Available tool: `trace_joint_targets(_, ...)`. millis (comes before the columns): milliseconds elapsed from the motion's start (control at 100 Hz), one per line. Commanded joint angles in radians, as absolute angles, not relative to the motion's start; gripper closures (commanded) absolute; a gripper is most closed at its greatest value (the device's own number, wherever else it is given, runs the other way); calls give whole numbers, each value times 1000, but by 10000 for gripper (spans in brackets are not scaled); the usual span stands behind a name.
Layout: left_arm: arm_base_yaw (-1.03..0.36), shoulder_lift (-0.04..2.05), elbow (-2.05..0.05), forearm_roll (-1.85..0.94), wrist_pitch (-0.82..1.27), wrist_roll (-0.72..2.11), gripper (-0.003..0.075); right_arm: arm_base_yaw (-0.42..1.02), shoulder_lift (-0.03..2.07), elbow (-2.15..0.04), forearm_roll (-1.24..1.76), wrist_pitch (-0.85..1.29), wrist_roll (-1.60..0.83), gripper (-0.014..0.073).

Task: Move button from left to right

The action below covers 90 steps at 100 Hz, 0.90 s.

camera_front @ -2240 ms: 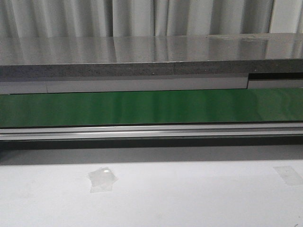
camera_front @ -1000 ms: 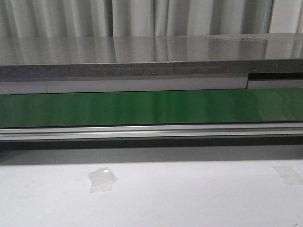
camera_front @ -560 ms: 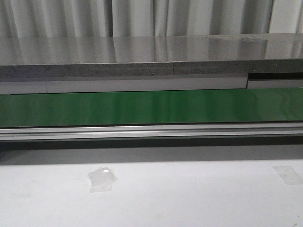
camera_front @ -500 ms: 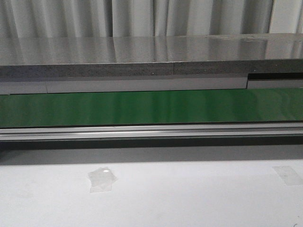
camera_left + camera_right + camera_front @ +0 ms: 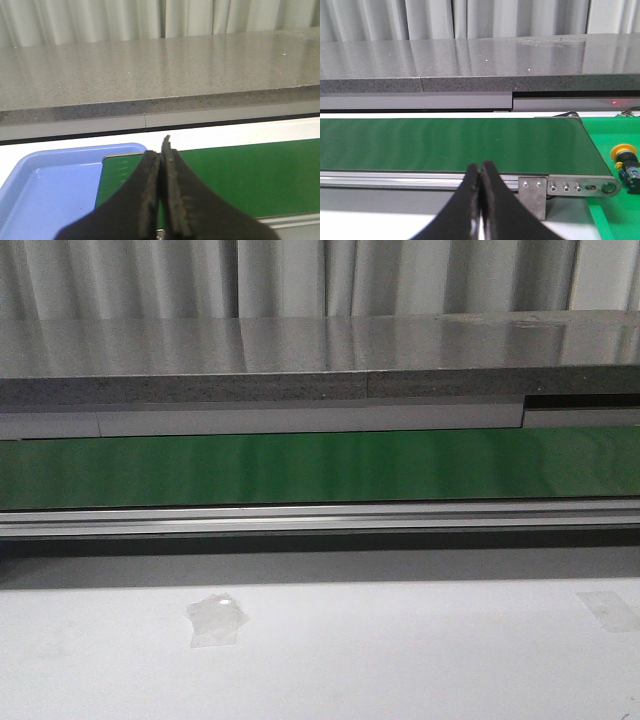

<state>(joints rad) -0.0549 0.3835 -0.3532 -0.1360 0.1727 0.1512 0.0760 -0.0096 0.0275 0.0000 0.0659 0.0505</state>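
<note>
The front view shows neither hand nor the button. In the right wrist view the button, partly cut off at the edge, lies on a green surface past the conveyor belt end. Both the left hand and right hand are closed and empty. A blue tray looks bare.

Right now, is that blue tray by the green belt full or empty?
As far as shows, empty: the left wrist view has only bare blue floor in the blue tray, though the left gripper hides its near corner.
</note>
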Motion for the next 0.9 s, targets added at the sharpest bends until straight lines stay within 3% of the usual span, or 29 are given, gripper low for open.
trace_joint_targets(0, -56, 388, -383, -144, 90, 150, 740, 78, -29, 12, -15, -18, 52, 662)
trace_joint_targets(890, -56, 386, -375, -98, 86, 150, 740, 78, -29, 12, -15, -18, 52, 662)
